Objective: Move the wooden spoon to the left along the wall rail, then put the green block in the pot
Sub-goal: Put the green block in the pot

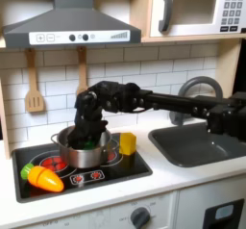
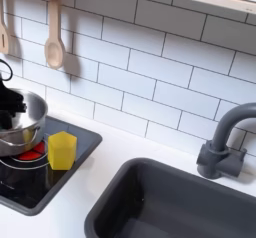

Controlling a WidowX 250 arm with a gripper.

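I've got a yellow block [image 1: 127,142] at three o'clock on the stovetop [image 1: 115,170], toy carrot [image 1: 43,178] at eight, faucet [image 2: 228,142] behind sink [image 2: 150,207], microwave [image 1: 197,9] at one o'clock, wooden spatula [image 1: 34,84] hanging at nine

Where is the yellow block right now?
The yellow block stands on the black stovetop just to the first exterior view's right of the pot; in the second exterior view it also sits right of the pot, between pot and sink.
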